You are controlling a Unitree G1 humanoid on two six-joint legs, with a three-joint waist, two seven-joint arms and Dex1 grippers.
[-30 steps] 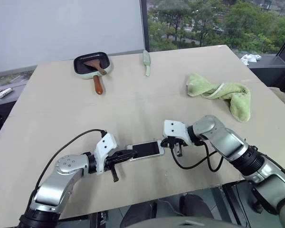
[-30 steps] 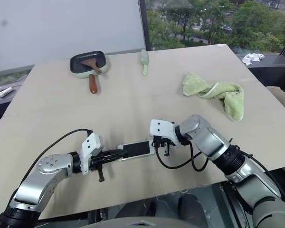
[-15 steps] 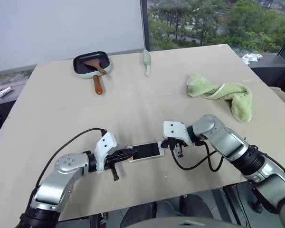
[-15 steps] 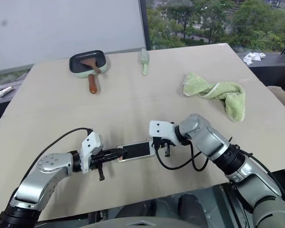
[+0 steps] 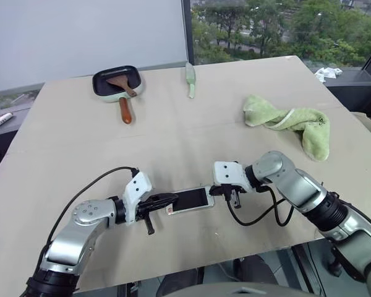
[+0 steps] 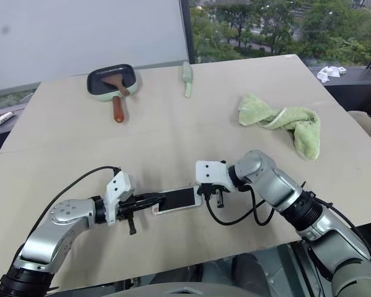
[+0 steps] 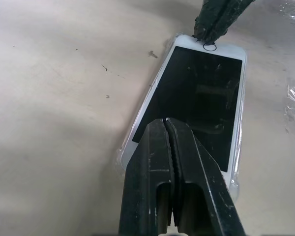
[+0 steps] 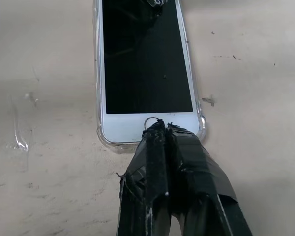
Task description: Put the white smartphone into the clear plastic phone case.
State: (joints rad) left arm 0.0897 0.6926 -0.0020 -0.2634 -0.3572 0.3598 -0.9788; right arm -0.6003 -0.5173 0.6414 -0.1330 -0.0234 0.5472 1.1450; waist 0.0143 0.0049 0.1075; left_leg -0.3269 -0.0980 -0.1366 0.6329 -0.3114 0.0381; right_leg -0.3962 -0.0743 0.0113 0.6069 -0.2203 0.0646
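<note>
Near the table's (image 5: 62, 124) front edge your phone (image 5: 191, 200) has settled into the case (image 7: 124, 156), both closed grippers, left (image 5: 171, 199) and right (image 5: 226, 190), pressing its ends, so seating looks nearly finished.

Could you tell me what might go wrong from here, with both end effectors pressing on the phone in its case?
1. The shut left end effector and shut right end effector bear on opposite ends of the white smartphone; uneven pressure could tip one end out of the clear plastic phone case.
2. The narrow tips sit on the smooth glass and bezel, so they may skid off.
3. The phone lies fairly near the table front edge; a sideways shove could push it toward the edge.
</note>
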